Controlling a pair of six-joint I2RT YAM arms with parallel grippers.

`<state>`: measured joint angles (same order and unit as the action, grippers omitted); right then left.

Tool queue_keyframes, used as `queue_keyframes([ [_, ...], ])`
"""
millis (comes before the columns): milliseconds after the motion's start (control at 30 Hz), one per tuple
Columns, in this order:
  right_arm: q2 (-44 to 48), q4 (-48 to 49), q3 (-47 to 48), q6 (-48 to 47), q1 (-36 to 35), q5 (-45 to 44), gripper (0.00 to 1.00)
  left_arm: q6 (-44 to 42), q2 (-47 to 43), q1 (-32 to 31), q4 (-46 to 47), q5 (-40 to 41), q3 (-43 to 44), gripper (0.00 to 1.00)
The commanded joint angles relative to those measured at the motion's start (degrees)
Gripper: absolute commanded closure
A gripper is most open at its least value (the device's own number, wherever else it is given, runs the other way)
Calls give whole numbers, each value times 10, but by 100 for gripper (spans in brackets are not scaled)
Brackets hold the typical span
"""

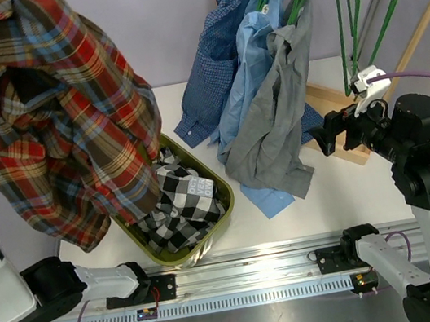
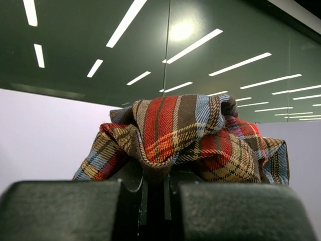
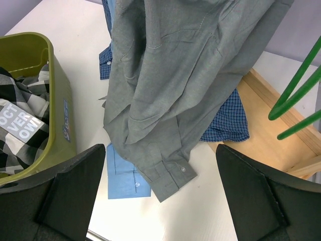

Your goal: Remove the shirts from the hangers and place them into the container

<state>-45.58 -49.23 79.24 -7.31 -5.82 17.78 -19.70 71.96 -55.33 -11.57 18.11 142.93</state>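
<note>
We are holding the red plaid shirt up at the table's left side.
It is hanging bunched and crumpled, its lower edge drooping by the olive container; our left gripper is clamping its fabric tight, while our right gripper is gaping wide, holding nothing.

Bright, even overhead light in the top view. White table bright, with only soft shadows under the hanging shirts. Glare patch on the metal rail. Left wrist view aimed up at ceiling strip lights, blown out white. Plaid shirt sharp, left gripper dark and blurred. Right wrist view crisp at mid-distance, right gripper soft and shadowed in the lower corners.
</note>
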Motion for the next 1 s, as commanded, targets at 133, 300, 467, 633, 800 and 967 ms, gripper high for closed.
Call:
queue_keyframes([
  [133, 11, 30, -19, -5, 10, -1, 1, -17, 34, 1, 112, -46, 26, 100],
  [300, 15, 33, -22, -9, 11, -2, 1, -18, 41, 0, 127, -42, 21, 100],
  [467, 23, 41, -33, -7, 13, 1, 1, -29, 51, 0, 131, -33, 20, 100],
  [633, 28, 39, -32, -8, 13, 2, 1, -51, 56, 0, 127, -6, 8, 100],
  [800, 35, 37, -32, -7, 13, 7, 0, -47, 57, 1, 89, 33, -17, 100],
  [967, 40, 32, -35, -10, 12, 7, 1, -11, 36, 3, 46, 77, -80, 100],
])
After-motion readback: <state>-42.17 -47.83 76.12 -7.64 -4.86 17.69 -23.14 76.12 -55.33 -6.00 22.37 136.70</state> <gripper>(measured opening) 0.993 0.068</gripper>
